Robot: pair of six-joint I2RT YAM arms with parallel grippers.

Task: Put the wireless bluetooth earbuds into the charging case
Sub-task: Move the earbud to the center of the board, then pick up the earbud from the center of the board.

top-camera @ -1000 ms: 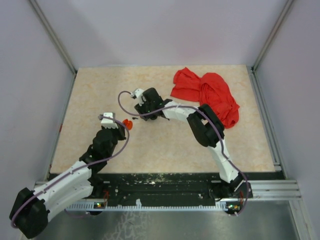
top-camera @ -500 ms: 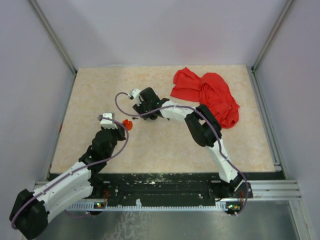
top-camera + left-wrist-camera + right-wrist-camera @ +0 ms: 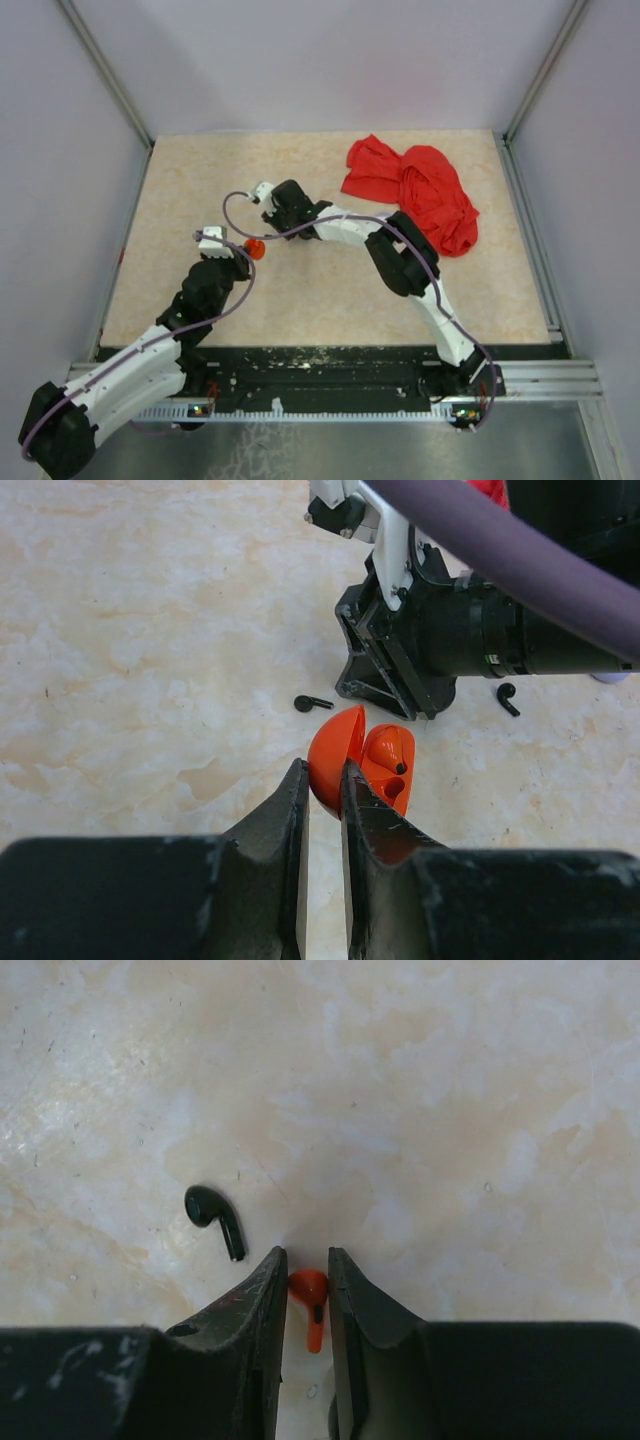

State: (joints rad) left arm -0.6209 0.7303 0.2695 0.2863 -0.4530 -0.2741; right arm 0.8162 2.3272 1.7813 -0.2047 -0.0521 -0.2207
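A small orange charging case (image 3: pixel 365 760) is held open above the table, an orange earbud seated in one well and the other well bare. It shows as an orange spot in the top view (image 3: pixel 255 249). My left gripper (image 3: pixel 322 772) is shut on the case's lid; in the top view it (image 3: pixel 240 254) sits just left of the case. My right gripper (image 3: pixel 307 1260) is closing on a tiny orange earbud (image 3: pixel 310 1292) low over the table, just behind the case (image 3: pixel 280 222). A black earbud (image 3: pixel 215 1218) lies just left of its fingers.
In the left wrist view two black earbuds lie on the table, one (image 3: pixel 312 703) left of the right gripper's body and one (image 3: pixel 508 698) right of it. A crumpled red cloth (image 3: pixel 415 190) lies at the back right. A lavender edge (image 3: pixel 610 678) shows at far right.
The right gripper has shifted a little left, towards the spot behind the case. The left gripper and the case have stayed put.
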